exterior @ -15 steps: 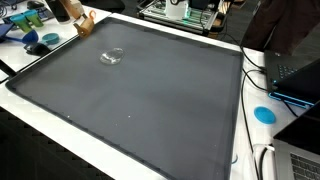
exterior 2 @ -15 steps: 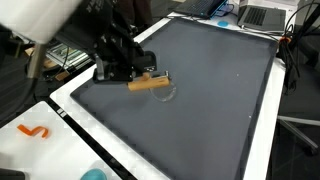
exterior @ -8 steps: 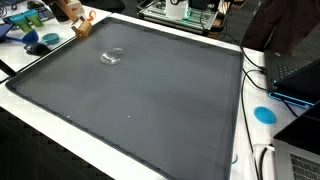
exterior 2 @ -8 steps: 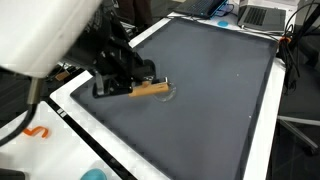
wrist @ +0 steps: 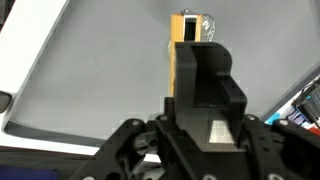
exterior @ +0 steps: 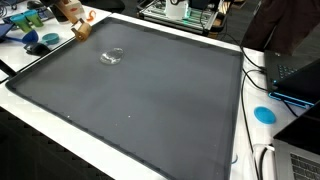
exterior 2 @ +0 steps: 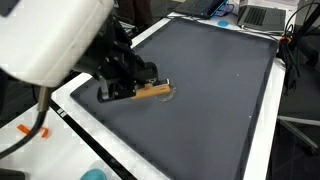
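Near one edge of the dark grey rubbery mat, black two-fingered pincer clamped tight on a tan oblong wooden block, most of it jutting out beyond the fingers. Just past the block's free end, small clear glass dish on the mat. White tabletop around the mat; round blue disc well apart.

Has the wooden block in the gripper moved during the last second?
Yes, slightly. In an exterior view the wooden block sits lower in the picture than a second ago, down toward the grey mat and its near edge.
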Controlling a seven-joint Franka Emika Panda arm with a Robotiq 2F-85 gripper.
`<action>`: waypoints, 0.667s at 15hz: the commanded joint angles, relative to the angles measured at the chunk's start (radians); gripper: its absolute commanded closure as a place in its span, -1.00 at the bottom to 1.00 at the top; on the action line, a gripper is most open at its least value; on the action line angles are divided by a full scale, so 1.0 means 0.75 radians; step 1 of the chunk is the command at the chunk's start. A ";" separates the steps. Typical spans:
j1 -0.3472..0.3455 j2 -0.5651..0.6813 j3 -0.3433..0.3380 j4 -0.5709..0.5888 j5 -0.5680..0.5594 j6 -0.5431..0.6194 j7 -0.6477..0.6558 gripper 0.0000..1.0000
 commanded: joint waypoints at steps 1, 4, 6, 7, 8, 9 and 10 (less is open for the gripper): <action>-0.026 0.011 0.026 0.022 0.006 -0.014 -0.029 0.52; -0.020 0.010 0.029 0.013 -0.001 0.000 -0.031 0.52; -0.013 0.003 0.029 0.000 -0.010 0.013 -0.028 0.52; -0.009 -0.001 0.029 -0.005 -0.016 0.018 -0.028 0.52; -0.006 -0.007 0.029 -0.014 -0.022 0.026 -0.026 0.52; -0.002 -0.014 0.029 -0.025 -0.025 0.035 -0.025 0.52; 0.001 -0.019 0.030 -0.032 -0.028 0.042 -0.023 0.52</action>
